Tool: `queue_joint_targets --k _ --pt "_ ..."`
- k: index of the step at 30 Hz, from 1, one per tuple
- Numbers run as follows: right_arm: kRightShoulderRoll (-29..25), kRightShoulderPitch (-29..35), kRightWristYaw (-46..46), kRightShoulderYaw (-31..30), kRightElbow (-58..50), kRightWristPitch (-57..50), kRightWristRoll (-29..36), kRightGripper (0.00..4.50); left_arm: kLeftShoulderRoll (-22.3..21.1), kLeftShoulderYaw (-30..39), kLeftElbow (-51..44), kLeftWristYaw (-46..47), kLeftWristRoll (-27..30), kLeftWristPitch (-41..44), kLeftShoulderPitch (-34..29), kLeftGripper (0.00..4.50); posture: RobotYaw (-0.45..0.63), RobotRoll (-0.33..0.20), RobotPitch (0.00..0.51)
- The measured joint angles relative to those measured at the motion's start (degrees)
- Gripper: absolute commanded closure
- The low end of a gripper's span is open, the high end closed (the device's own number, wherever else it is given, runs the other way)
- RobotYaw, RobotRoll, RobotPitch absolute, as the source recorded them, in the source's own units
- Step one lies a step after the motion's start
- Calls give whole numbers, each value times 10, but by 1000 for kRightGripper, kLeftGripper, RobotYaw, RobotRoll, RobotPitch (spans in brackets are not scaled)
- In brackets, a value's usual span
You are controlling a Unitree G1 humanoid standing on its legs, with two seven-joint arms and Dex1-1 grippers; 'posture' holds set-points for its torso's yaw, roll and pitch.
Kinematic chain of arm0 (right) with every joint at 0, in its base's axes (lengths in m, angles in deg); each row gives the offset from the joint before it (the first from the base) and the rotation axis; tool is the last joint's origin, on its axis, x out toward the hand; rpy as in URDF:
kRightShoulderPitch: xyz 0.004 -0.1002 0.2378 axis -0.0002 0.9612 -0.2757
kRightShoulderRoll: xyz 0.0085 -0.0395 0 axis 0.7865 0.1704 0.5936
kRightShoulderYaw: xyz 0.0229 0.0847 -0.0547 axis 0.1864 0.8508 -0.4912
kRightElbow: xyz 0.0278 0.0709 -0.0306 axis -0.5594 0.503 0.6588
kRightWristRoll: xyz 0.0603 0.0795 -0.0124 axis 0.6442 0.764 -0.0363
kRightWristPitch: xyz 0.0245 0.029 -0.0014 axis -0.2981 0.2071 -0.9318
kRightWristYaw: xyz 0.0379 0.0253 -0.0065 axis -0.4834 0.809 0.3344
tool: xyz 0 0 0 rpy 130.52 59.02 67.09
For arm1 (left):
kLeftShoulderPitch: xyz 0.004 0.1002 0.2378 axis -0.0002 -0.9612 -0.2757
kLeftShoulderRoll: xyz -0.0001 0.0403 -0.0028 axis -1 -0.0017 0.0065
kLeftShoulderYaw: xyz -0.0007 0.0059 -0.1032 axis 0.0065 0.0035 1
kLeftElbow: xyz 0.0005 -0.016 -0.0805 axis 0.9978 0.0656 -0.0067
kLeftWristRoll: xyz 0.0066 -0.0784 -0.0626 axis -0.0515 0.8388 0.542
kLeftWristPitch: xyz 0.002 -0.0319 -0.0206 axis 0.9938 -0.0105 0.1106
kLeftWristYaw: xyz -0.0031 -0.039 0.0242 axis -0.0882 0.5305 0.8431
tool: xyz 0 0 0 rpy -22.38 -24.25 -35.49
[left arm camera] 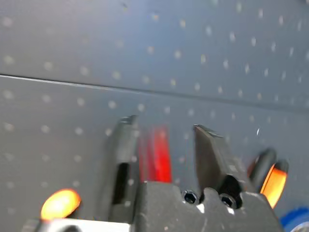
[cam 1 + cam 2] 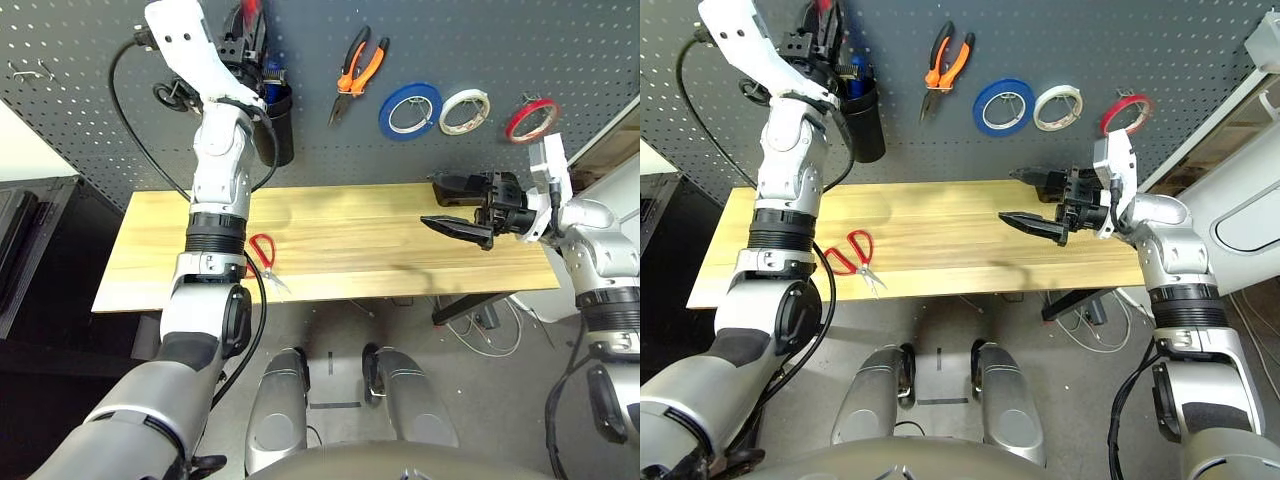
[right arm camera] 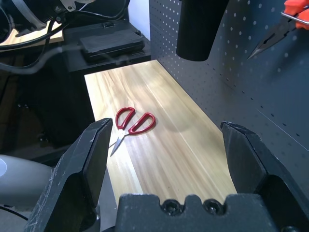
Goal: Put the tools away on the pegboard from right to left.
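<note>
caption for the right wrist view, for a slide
Open right gripper faces red-handled scissors lying on the wooden table beside the pegboard.

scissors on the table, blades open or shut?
Slightly open. The red-handled scissors lie flat on the wooden table, the two handle loops spread apart and the blades slightly parted at the tips.

place: workshop / robot test bench
wall: dark grey pegboard (image 2: 460, 40) with hooks
hung on it: pliers (image 2: 356, 70), tape rolls (image 2: 409, 110), black cup (image 2: 274, 125)
surface: plain wooden desk (image 2: 350, 240)
floor: bare grey, loose cables (image 2: 500, 330) under the desk
</note>
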Motion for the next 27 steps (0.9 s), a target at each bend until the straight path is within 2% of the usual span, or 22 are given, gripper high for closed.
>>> queue_joint_targets --k 3,4,12,14,17,19,24,27 --pt "0 1 -1 0 0 0 0 0 -28 3 -58 -21 11 47 -10 171 -8 0 146" --pt "0 1 -1 0 0 0 0 0 -40 2 -84 -33 16 63 -14 49 -3 0 145" --pt "2 -3 -9 -4 8 9 -4 0 -166 19 -293 -138 79 244 -75 49 47 0 145" --pt "3 -8 -15 -9 19 15 -7 0 -201 30 -343 -167 114 304 -90 49 59 0 144" --pt "2 -20 -24 -18 45 32 -23 0 -285 51 -422 -229 188 428 -135 49 82 0 145" --pt "3 -24 -29 -24 61 43 -34 0 -317 66 -451 -250 232 500 -145 49 92 0 143" --pt "18 -30 -9 -53 85 64 -73 0 -352 97 -499 -274 316 616 -188 49 98 0 141" --pt "25 -30 8 -70 92 76 -97 0 -359 104 -525 -276 349 670 -253 49 91 0 144"
